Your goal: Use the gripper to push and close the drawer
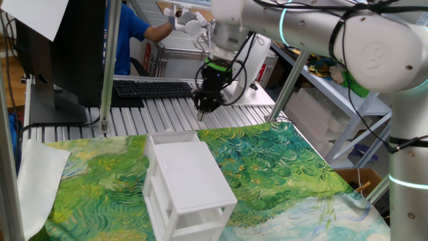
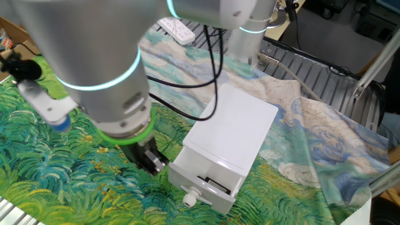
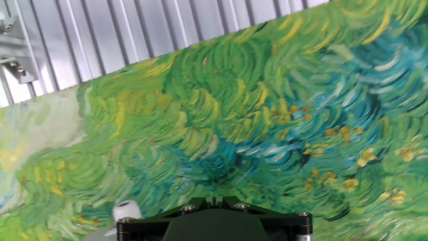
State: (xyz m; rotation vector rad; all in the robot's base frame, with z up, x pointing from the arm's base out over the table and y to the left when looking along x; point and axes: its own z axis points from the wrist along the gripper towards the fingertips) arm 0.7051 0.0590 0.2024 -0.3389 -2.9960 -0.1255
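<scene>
1. Fingers of the small black two-fingered gripper [image 1: 204,106] with its green-ringed collar come to a narrow point in one fixed view; whether a gap stands between them cannot be told from any view.
2. In the other fixed view the gripper [image 2: 152,159] is low over the green and blue swirl-patterned cloth [image 2: 56,169], just beside the front left corner of the plain white plastic sliding drawer [image 2: 209,181]. Contact between the two cannot be confirmed.
3. The drawer stands slightly out from the small white box-shaped plastic cabinet [image 2: 234,125], a black object inside it and its front carrying a small white round knob [image 2: 189,199].
4. The hand view shows only the dark underside of the gripper mount along the bottom edge; the fingertips are out of frame. The white knob [image 3: 125,212] appears at bottom left, partly cut off.
5. In one fixed view the cabinet [image 1: 187,181] shows its back and side, so the drawer front is hidden there and the cabinet's lower part is cut off by the frame.
6. The bulky white robot arm [image 2: 94,56] fills the upper left of the other fixed view and blocks much of the cloth behind it.
7. A black keyboard [image 1: 154,88] lies on the ribbed metal table [image 1: 160,110] beyond the cloth [image 1: 281,161].
</scene>
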